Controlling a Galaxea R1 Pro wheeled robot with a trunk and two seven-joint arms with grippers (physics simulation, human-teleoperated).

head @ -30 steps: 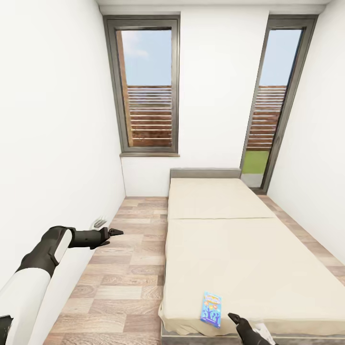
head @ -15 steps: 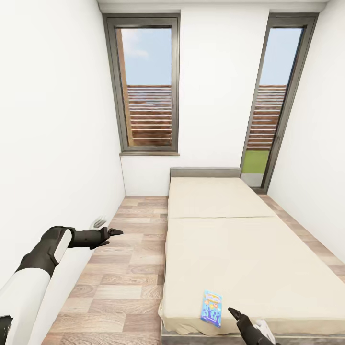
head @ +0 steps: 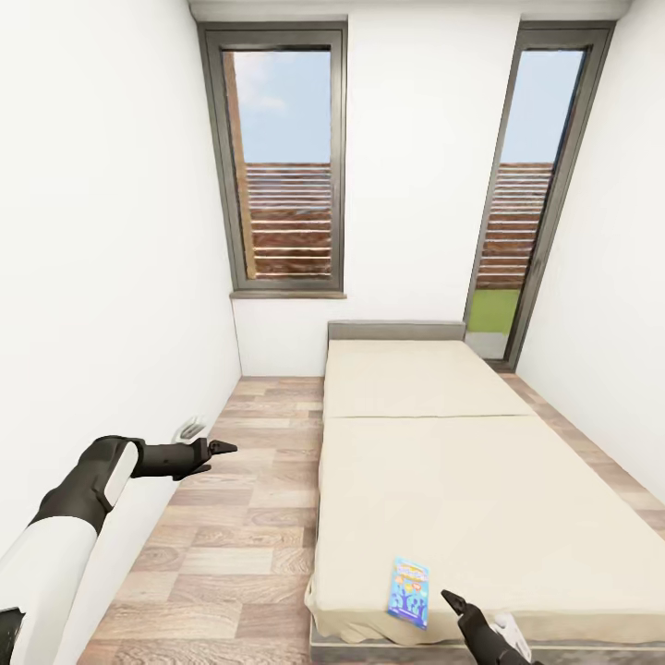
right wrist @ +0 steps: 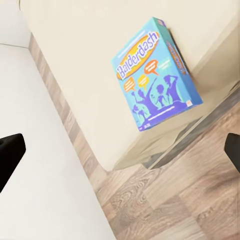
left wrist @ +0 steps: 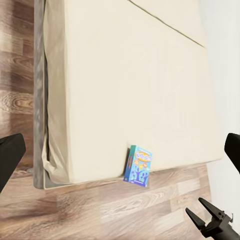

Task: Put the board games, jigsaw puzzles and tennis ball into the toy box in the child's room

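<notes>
Head view showed the bed running lengthwise toward the far wall, with the board game lying flat at its near end, long axis along the mattress. It was a blue box with orange lettering and dark figures. Right gripper sat just beside it, partly cut off, jaws apart; left gripper hung over the floor, jaw state unclear

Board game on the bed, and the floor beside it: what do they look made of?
The board game looks like a printed cardboard box: flat faces, crisp corners, blue artwork, slightly glossy. The floor looks like wood planks or wood-look laminate, with visible grain and staggered boards in a matte finish; which one, I cannot tell.
</notes>
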